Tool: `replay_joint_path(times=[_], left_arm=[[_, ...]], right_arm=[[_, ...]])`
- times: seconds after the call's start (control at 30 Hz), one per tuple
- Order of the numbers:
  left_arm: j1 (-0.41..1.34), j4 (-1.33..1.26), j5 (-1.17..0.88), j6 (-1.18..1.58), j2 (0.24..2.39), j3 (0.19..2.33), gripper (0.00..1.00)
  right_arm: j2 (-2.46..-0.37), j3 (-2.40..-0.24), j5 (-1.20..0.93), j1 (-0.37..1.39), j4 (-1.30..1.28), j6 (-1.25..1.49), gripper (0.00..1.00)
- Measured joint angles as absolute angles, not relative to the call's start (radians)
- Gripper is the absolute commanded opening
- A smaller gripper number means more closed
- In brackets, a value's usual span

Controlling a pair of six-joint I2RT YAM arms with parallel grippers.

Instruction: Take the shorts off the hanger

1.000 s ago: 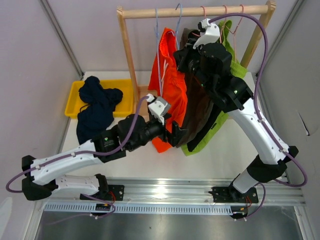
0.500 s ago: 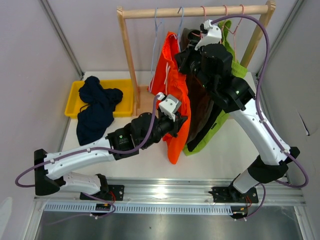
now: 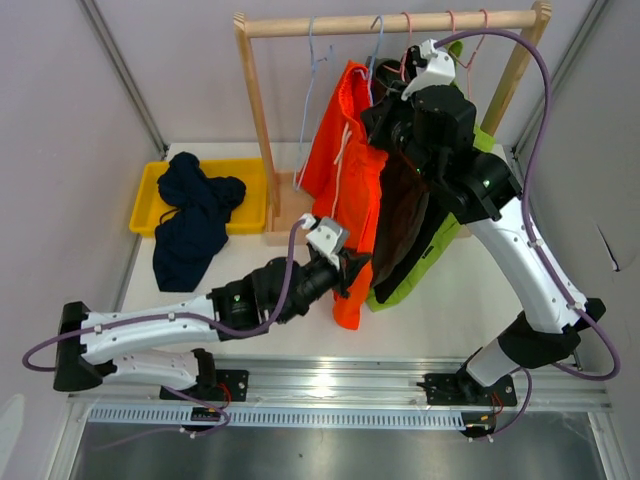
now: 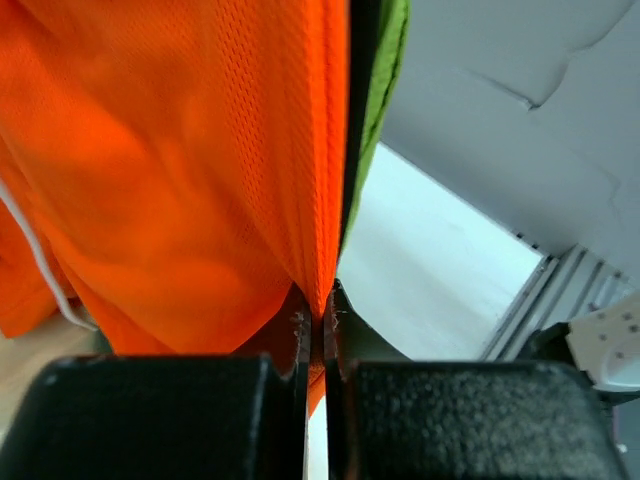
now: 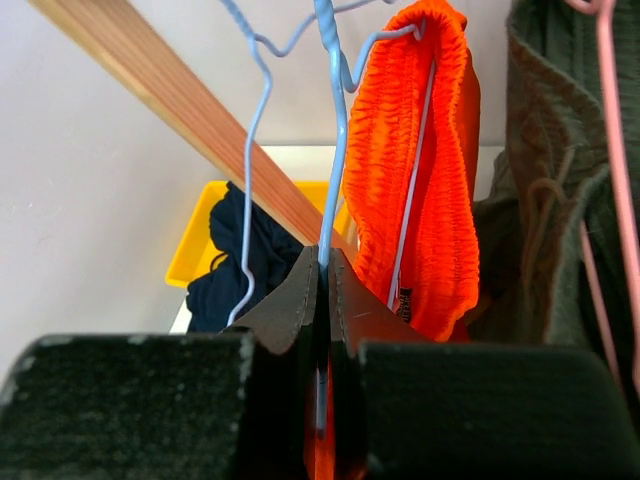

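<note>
The bright orange shorts hang from a light blue wire hanger on the wooden rack. My left gripper is shut on their lower hem; in the left wrist view the orange mesh is pinched between the jaws of that gripper. My right gripper is up beside the waistband, shut on the hanger's wire; this gripper has the gathered orange waistband and its white drawstring just to its right. Olive-grey shorts and lime green shorts hang behind.
Navy shorts lie half in a yellow bin at the left. An empty blue hanger hangs on the wooden rail. The rack's slanted post stands between the bin and the hanging clothes. Pink hangers carry the other shorts.
My left gripper has gone from open to shut on the orange shorts' hem and drawn back toward the near edge. The hanger and my right gripper have shifted slightly right.
</note>
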State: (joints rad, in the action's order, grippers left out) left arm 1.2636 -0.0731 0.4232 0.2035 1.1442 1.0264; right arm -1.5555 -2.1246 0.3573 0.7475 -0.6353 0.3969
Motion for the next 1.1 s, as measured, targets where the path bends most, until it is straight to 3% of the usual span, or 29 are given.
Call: replay_joint_path(times=[0.3,0.53,0.7,0.93,1.1], left_arm=[[1.497,-0.154,0.581,0.321,1.041,0.766,0.0],[1.532,-0.088,0.669,0.382,1.079,0.715,0.0],[1.48,-0.015,0.731,0.357,1.109,0.841,0.0],[1.213,0.073,0.723,0.298,1.176,1.136,0.0],[1.176,0.151,0.72,0.275,1.183,1.219,0.0]], right_arm=[[-1.583,-2.21,0.316,0.661,-0.701,0.419,0.0],[-1.581,-2.25,0.299,0.633,-0.7,0.439,0.0],[-1.551,-2.182,0.274,0.641,-0.704,0.48,0.0],[-1.458,-2.075,0.25,0.701,-0.768,0.539,0.0],[-1.456,-2.13,0.246,0.698,-0.789,0.533,0.0]])
